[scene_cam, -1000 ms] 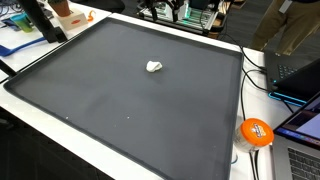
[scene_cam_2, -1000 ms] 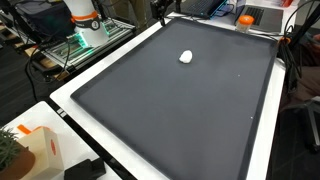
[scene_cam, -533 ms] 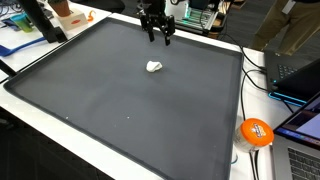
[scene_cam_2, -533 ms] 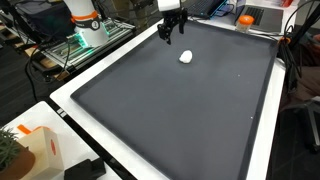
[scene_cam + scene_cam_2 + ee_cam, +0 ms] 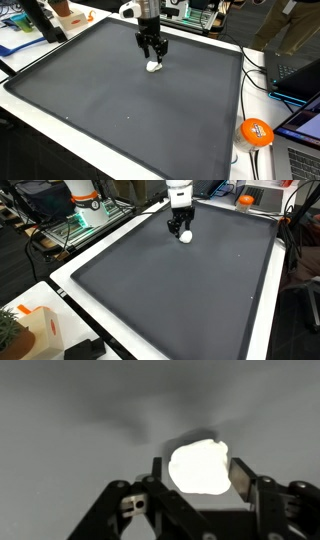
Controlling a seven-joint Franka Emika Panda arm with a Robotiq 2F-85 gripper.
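Note:
A small white lumpy object (image 5: 154, 67) lies on a large dark grey mat (image 5: 110, 105), toward its far side. It also shows in an exterior view (image 5: 186, 237) and, bright and close, in the wrist view (image 5: 198, 467). My gripper (image 5: 152, 57) hangs straight down over the object, its black fingers on either side of it; it shows again in an exterior view (image 5: 180, 230). In the wrist view the gripper (image 5: 195, 472) is open, with the object between the two finger pads and a gap only on the left.
The mat lies on a white table (image 5: 100, 160). A jar with an orange lid (image 5: 256, 132) and laptops (image 5: 300, 80) sit past one edge. Cables, equipment racks (image 5: 80, 225) and an orange-and-white box (image 5: 35, 330) stand around the table.
The gripper came into view from the far side, moved toward the white object and dropped down around it. The object has not moved.

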